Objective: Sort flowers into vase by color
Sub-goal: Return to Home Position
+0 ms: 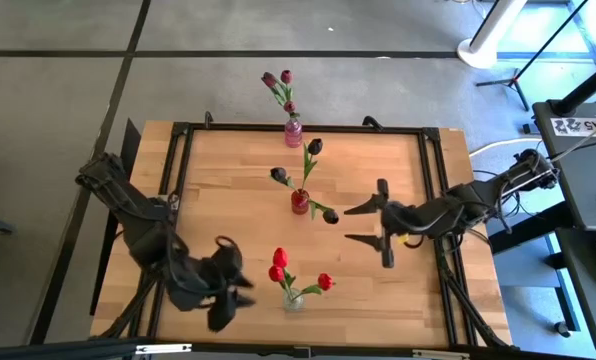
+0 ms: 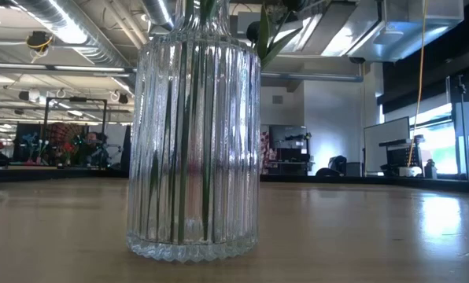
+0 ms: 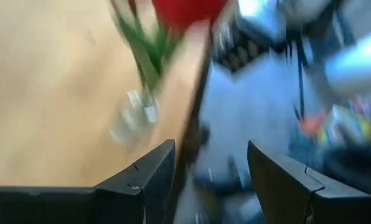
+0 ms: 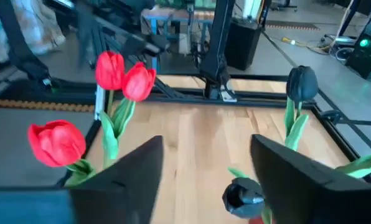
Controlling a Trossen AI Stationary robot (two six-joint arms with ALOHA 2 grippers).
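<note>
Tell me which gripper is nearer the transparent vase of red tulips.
Left. The left gripper is close beside the transparent vase, on its left; the right gripper is farther off, on its right.

**Ribbed glass vase fills the foreground**

The transparent vase point(image 2: 193, 157) stands upright on the wooden table point(image 2: 376, 228), close to the lens, and its neck runs out past the upper edge. Thin green stems point(image 2: 205, 118) reach down inside to the base, and a green leaf point(image 2: 272, 38) leans out near the top. Beyond the table — silver ceiling ducts point(image 2: 53, 20), strip lights point(image 2: 69, 33) and bright windows point(image 2: 455, 141) at the right.
</note>
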